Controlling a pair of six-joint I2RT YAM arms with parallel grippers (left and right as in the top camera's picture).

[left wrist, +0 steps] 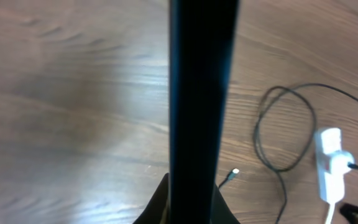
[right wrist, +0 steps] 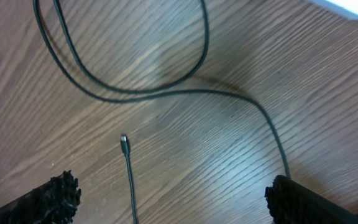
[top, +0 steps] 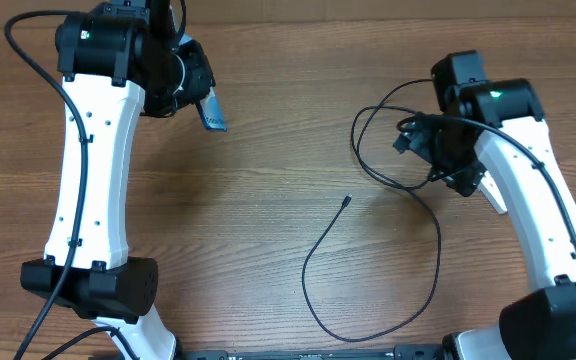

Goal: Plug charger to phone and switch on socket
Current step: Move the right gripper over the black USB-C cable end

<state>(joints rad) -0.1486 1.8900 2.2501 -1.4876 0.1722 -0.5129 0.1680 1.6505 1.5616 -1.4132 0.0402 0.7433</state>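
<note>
My left gripper [left wrist: 191, 200] is shut on the phone [left wrist: 201, 93], which stands edge-on as a dark vertical bar in the left wrist view. In the overhead view the phone [top: 211, 110] shows a bluish face at the back left, lifted off the table. The charger cable [top: 408, 300] lies in loops on the wood, with its connector tip [top: 348, 201] free in the middle; the tip also shows in the left wrist view [left wrist: 235, 172] and the right wrist view [right wrist: 124, 142]. My right gripper [right wrist: 185, 205] is open and empty above the cable. The socket [left wrist: 329, 165] is a white strip at the right.
The table [top: 268, 150] is wood-grain. The right arm [top: 528, 200] covers most of the socket; only a white end [top: 493, 195] shows overhead. A cable loop [top: 388, 140] lies beside the right wrist. The left arm [top: 93, 170] runs along the left side.
</note>
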